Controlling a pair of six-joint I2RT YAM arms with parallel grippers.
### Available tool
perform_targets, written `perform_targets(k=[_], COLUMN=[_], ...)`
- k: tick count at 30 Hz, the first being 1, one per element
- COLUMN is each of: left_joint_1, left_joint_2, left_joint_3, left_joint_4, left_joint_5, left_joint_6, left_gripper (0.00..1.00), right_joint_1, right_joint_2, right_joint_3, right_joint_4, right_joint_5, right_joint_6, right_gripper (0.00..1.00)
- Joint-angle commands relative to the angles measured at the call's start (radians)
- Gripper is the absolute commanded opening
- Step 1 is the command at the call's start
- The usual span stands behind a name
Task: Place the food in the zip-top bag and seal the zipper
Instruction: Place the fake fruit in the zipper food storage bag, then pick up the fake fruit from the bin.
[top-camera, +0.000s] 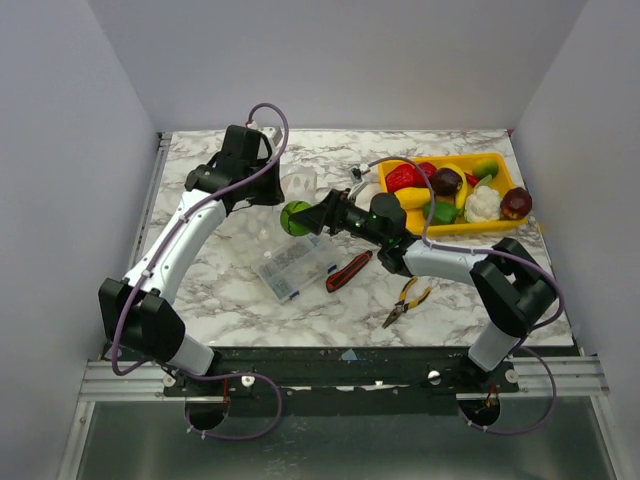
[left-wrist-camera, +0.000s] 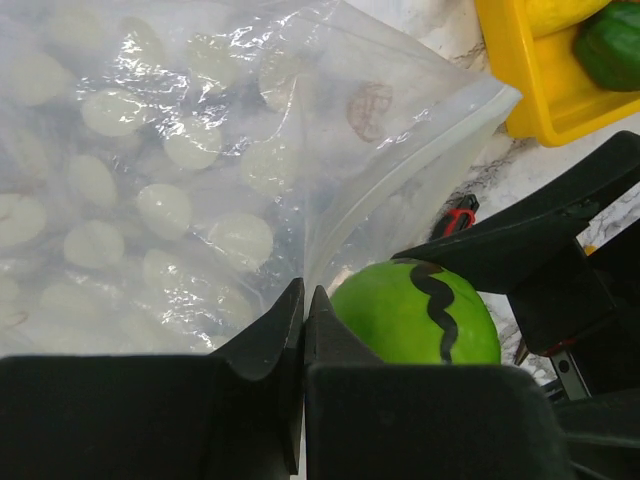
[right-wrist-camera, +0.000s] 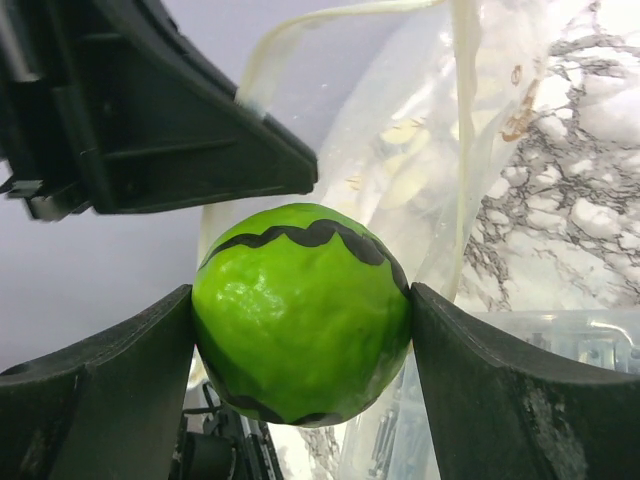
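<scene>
The right gripper (right-wrist-camera: 300, 330) is squeezing the round green black-striped plastic toy fruit (right-wrist-camera: 300, 300), and we're seeing the clear crinkly zip-top bag (right-wrist-camera: 420, 170) sitting just beyond it at one o'clock, the left gripper (left-wrist-camera: 304, 305) pinching its edge.

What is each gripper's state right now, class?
Left gripper: shut, pinching the clear crinkly plastic zip-top bag at its edge.
Right gripper: shut on the round green toy fruit with a black zigzag stripe.
</scene>
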Motion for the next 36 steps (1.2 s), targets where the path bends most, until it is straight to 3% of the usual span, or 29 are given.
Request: perform_targets(k=[1, 5, 11, 12, 26, 36], left_joint_1=[0.000, 0.000, 0.001, 0.002, 0.028, 0.092], left_joint_2=[-0.054, -0.070, -0.069, -0.068, -0.048, -0.066], left_joint_3=[-0.019, -0.033, -0.039, -0.039, -0.020, 0.007], left_joint_4=[0.042, 0.068, 0.074, 0.072, 0.013, -0.024], left_joint_5=[0.029, 0.059, 0.071, 0.071, 0.130, 0.063], left_joint_6=[-0.018, -0.037, -0.049, -0.050, -0.127, -0.118], left_gripper=[0.00, 0.00, 0.00, 0.00, 0.00, 0.00], right_joint_1=[0.029, 0.042, 0.045, 0.044, 0.044, 0.025], right_joint_2=[0.000, 0.013, 0.011, 0.014, -0.062, -0.208], right_joint_3=[0.088, 0.146, 0.235, 0.257, 0.421, 0.456], right_joint_4=[-0.201, -0.312, -0.484, -0.534, -0.841, -0.958], right_joint_5=[0.124, 0.145, 0.183, 0.190, 0.276, 0.338], right_joint_6=[-0.015, 0.004, 0.046, 0.049, -0.091, -0.237], right_gripper=[0.31, 0.43, 0.86, 0.89, 0.96, 0.99])
